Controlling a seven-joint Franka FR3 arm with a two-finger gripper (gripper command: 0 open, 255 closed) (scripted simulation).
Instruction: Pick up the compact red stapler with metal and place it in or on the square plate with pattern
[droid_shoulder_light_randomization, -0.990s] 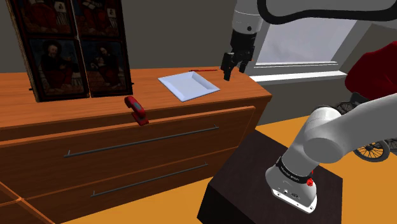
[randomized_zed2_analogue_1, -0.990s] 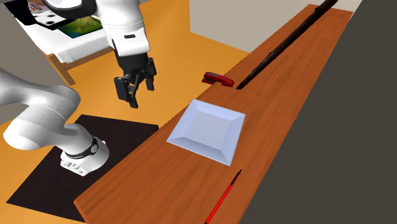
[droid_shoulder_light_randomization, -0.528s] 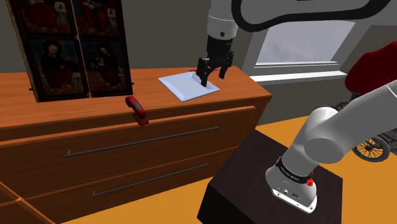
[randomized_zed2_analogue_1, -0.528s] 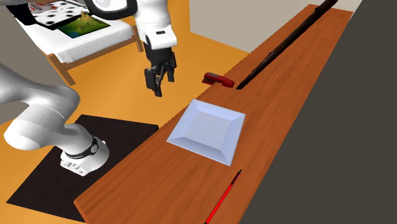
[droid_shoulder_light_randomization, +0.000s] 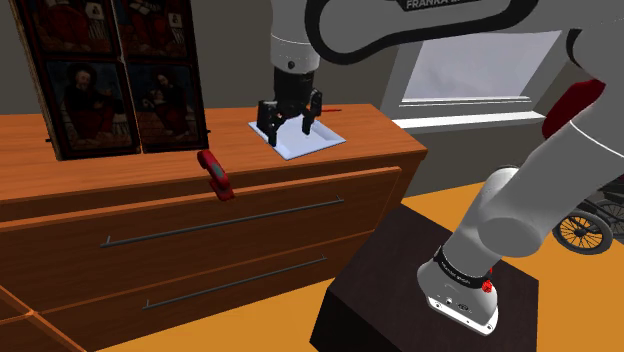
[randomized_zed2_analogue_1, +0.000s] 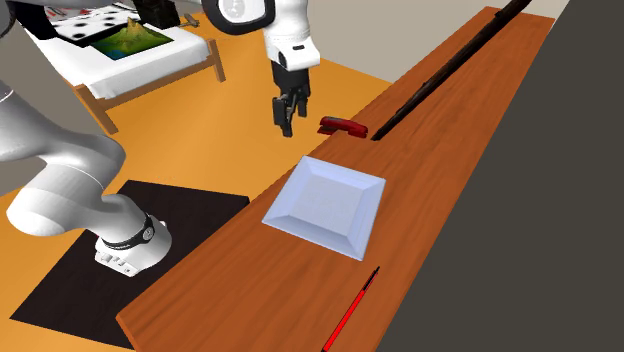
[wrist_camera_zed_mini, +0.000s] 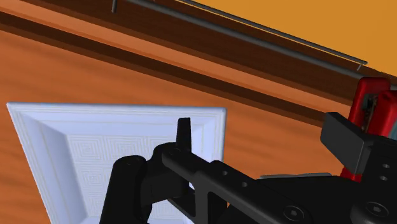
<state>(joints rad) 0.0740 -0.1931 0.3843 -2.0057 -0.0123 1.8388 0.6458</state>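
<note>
Fingers apart, the black two-finger gripper (droid_shoulder_light_randomization: 289, 128) hangs near the white square patterned plate (droid_shoulder_light_randomization: 328, 134), while the compact red stapler (droid_shoulder_light_randomization: 214, 173) at the wooden dresser's (droid_shoulder_light_randomization: 100, 175) front edge looks stiff, light, best pinched across its narrow sides.

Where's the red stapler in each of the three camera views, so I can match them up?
Shoulder view: the red stapler lies at the front edge of the dresser, left of the square plate.
Second exterior view: the red stapler is at the dresser's edge, above the square plate in the picture.
Wrist view: the red stapler sits at the dresser's edge, apart from the square plate.
Shared landmark: the square plate.
</note>
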